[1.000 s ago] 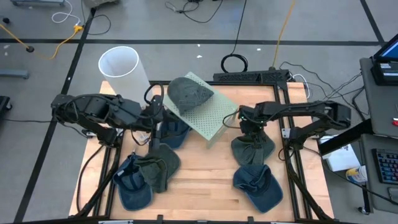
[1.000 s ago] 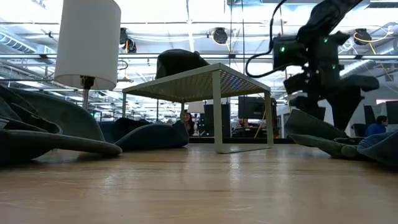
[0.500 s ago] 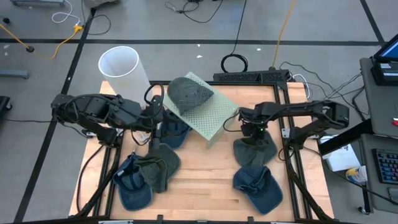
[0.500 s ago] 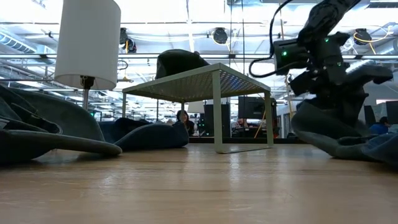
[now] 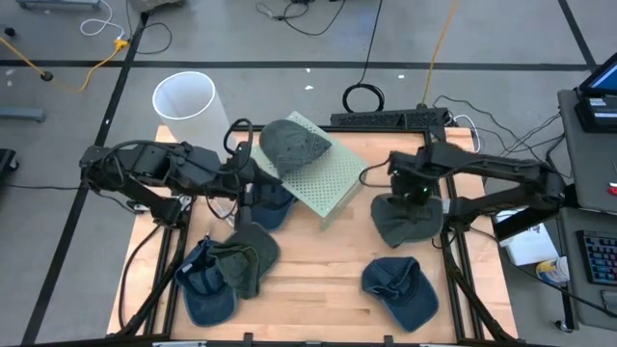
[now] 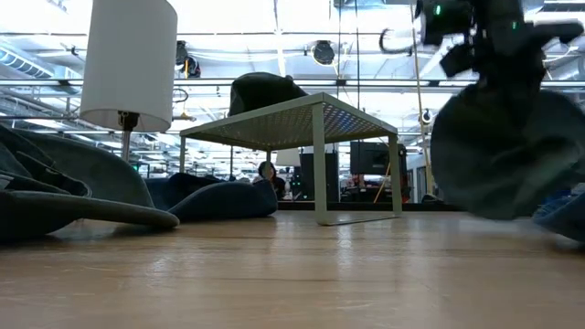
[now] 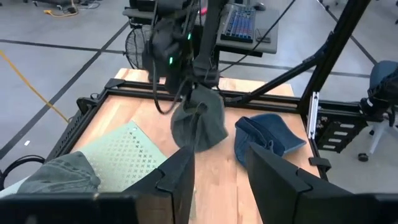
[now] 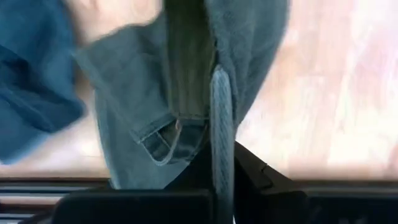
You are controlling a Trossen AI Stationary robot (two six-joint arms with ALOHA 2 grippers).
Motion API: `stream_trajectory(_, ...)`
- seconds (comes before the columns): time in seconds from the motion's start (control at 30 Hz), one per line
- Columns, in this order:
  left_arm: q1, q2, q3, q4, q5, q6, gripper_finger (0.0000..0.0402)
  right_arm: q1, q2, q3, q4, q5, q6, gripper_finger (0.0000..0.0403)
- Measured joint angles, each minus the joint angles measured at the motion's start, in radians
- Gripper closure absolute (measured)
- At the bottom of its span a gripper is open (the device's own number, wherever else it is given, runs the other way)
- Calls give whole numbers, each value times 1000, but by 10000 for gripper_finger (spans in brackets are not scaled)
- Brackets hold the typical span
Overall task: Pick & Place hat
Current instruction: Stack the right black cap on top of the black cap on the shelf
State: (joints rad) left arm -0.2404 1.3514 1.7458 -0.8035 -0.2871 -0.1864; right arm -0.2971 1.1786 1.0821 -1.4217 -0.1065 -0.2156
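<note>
Right claw [image 5: 416, 196] clamps grey hat [image 5: 407, 220] | above wooden table [image 5: 318, 280]; left claw [image 5: 243, 185] unclear

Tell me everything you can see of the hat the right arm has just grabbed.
The grey-green hat is a soft, limp cloth cap with a stitched strap opening visible in the right wrist view. The right tool is shut on a fold of it, and it hangs crumpled, lifted clear of the wooden table, behind the blue cap.

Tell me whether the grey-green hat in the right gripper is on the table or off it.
Off it. The grey-green hat hangs from the shut right gripper, and the low view shows a gap between its lowest edge and the table.
</note>
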Motion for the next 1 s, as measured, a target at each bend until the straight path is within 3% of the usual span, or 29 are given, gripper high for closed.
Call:
stream_trajectory(0.17, 18, 0, 0, 2, -1, -4, 252, 2, -29, 210, -153, -2, 110, 397)
stream_trajectory(0.47, 25, 0, 0, 88, -2, 15, 267, 57, -80, 535, -78, -24, 276, 397)
stream_trajectory(0.6, 26, 0, 0, 150, -2, 49, 270, 74, -92, 619, 99, -25, 331, 397)
stream_trajectory(0.8, 26, 0, 0, 250, -6, 129, 257, 98, -108, 631, 571, -25, 373, 397)
stream_trajectory(1.0, 26, 0, 0, 379, -92, 225, 238, 99, -79, 631, 947, -19, 373, 397)
